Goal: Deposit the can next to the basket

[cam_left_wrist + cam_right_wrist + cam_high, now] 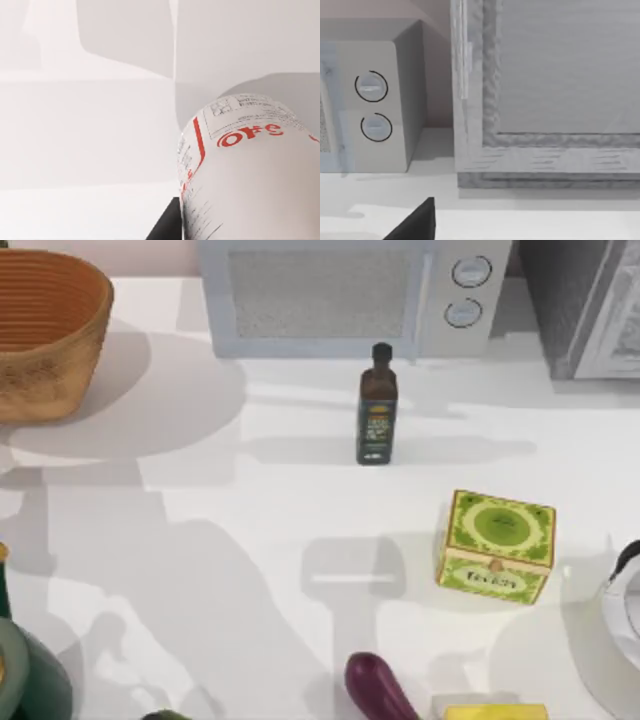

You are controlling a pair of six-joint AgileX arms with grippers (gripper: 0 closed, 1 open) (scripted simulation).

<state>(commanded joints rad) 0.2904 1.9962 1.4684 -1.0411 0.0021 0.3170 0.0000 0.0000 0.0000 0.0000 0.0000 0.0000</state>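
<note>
Your left wrist view is showing the can [250, 170] pressed up close to the camera, over the white bench [85, 150]; whether the left jaws are gripping it, you cannot tell. The basket [45, 335] is sitting at the bench's far left corner, well apart from the dark bottle [377, 405].

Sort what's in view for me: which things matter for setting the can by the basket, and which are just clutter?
Job:
can, close against the left wrist camera
basket, table's far left

Clutter:
dark bottle
green box
eggplant
microwave
yellow block
</note>
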